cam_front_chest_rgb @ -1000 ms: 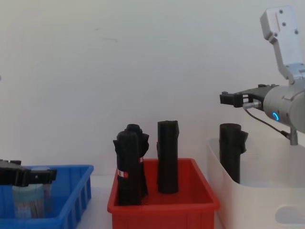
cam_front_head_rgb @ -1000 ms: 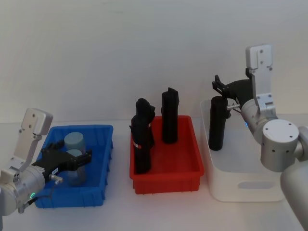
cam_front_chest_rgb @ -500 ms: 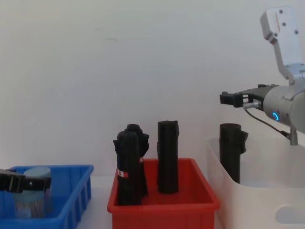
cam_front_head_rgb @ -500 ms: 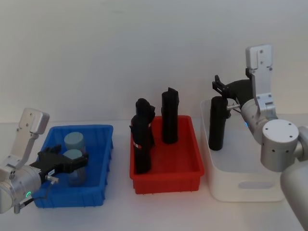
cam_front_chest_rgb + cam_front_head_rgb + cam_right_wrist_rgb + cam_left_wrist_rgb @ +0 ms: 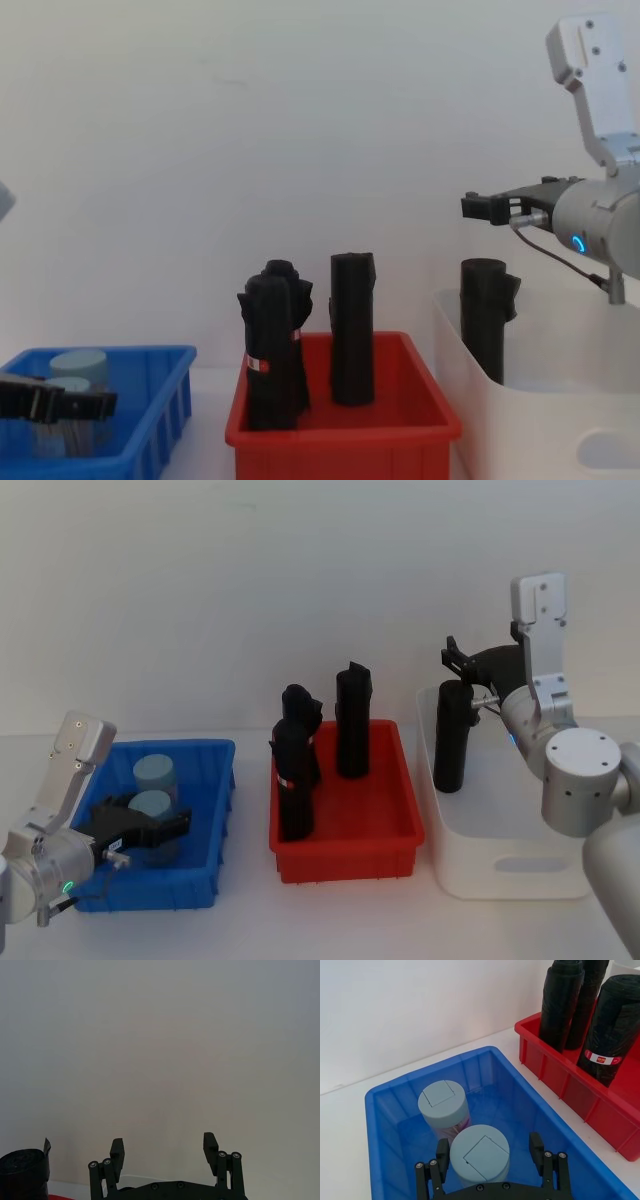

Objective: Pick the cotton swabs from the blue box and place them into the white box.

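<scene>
blue box (image 5: 160, 892): glossy bright-blue plastic, low and rectangular with a rolled rim; lower left of the head view, on the white tabletop (image 5: 250, 920).
cotton swabs (image 5: 150, 805): two small clear cylindrical tubs, both upright inside the blue box, with flat pale blue-grey lids that have a square flap moulded in.
far tub (image 5: 443, 1105): tan sticks and a pinkish label show through its clear wall.
near tub (image 5: 480, 1154): just beside the far tub, between the left gripper's fingers.
left gripper (image 5: 489, 1142): black fingers spread wide, one on each side of the near tub's lid; one finger sits close against the lid edge and the other stands off with a gap, so nothing is clamped.
red bin (image 5: 345, 863): red plastic of the same low shape, centre of the head view, between the blue box and the white box.
black rolls (image 5: 352, 725): three tall cylinders of crinkled black film, upright in the red bin; the front one carries a red-and-white band.
fourth roll (image 5: 450, 740): same black film, upright at the left end of the white box.
white box (image 5: 470, 855): translucent white plastic, taller than the others, with rounded corners and an oval handle cutout in its front wall; lower right of the head view.
right gripper (image 5: 164, 1140): upper right of the head view, above the fourth roll; fingers parted, holding nothing.
</scene>
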You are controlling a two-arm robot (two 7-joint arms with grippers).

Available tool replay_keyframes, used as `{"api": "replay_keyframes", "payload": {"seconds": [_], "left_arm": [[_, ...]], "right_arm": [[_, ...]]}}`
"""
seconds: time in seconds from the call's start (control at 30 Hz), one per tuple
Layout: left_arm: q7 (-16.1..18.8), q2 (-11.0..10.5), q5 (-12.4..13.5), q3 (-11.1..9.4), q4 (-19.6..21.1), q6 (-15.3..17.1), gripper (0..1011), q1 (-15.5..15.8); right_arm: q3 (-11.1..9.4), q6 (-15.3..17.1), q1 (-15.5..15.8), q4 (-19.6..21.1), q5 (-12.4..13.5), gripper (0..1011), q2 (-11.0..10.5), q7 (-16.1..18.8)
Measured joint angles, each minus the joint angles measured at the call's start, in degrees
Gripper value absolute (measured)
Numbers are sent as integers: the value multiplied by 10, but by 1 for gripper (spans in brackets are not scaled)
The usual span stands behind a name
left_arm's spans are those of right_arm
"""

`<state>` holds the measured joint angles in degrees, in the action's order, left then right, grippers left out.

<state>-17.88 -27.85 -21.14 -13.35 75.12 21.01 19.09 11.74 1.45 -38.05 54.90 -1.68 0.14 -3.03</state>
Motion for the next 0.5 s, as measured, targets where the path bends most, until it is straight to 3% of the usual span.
{"api": "replay_keyframes", "payload": {"seconds": [0.5], "left_arm": [[0,8,17,-7,-18,4,968,10]], "right_arm": [[0,0,0,0,0,1002,0,0]]}}
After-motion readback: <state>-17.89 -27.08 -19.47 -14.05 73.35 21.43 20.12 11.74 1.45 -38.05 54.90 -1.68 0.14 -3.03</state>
